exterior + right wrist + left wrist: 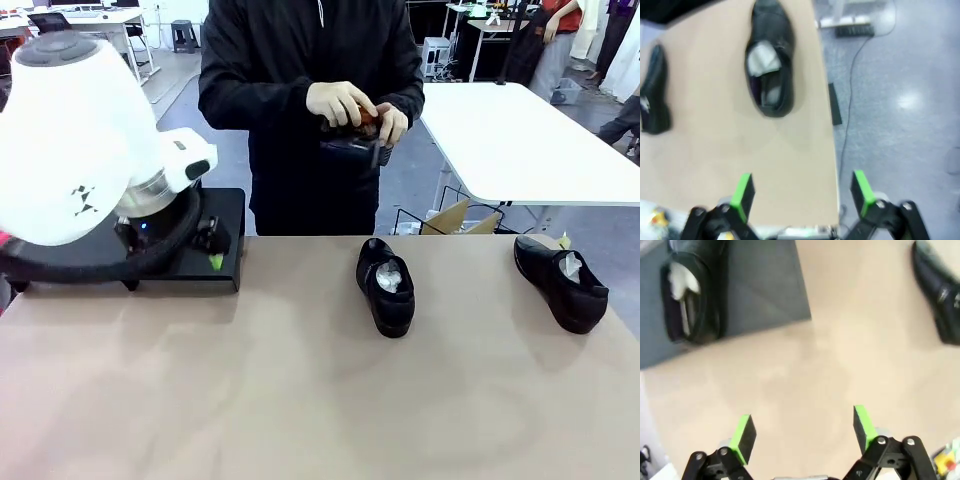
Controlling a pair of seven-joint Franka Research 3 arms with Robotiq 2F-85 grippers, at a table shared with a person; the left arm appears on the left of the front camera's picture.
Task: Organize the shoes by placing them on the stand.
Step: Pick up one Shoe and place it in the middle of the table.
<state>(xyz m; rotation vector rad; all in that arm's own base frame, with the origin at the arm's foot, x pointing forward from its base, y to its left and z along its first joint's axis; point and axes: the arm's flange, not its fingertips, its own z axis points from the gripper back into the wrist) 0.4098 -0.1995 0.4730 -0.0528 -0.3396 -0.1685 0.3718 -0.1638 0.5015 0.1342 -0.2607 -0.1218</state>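
Left hand (804, 427) near shoe (690, 295) on stand (765, 285)

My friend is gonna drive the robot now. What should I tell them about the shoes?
The left gripper is open and empty, over the beige table near the low matte-black stand.
The right gripper is open and empty, above the table's edge.
Done: one glossy black lace-up shoe stuffed with white paper lies on the stand.
Left: the middle shoe and the right shoe lie on the table. The person's hands hold a dark thing, apparently another shoe.
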